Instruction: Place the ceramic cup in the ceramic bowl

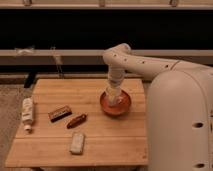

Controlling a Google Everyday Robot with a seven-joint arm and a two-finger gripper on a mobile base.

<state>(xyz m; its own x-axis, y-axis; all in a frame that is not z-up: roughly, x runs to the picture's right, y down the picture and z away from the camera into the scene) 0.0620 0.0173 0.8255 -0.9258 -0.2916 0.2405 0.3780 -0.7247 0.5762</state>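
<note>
The orange-red ceramic bowl (pixel 115 108) sits on the right part of the wooden table (pixel 90 137). The pale ceramic cup (pixel 113 96) is at the bowl, over its inside, right under my gripper (pixel 114 91), which reaches down from the white arm (pixel 135 62). The cup's lower part is hidden by the bowl's rim, so I cannot tell whether it rests on the bowl's bottom.
A white bottle (pixel 27 113) lies at the left edge. A dark brown bar (pixel 59 113), a small reddish-brown oblong object (pixel 76 120) and a pale packet (pixel 77 143) lie left of the bowl. My white body (pixel 180 125) fills the right side.
</note>
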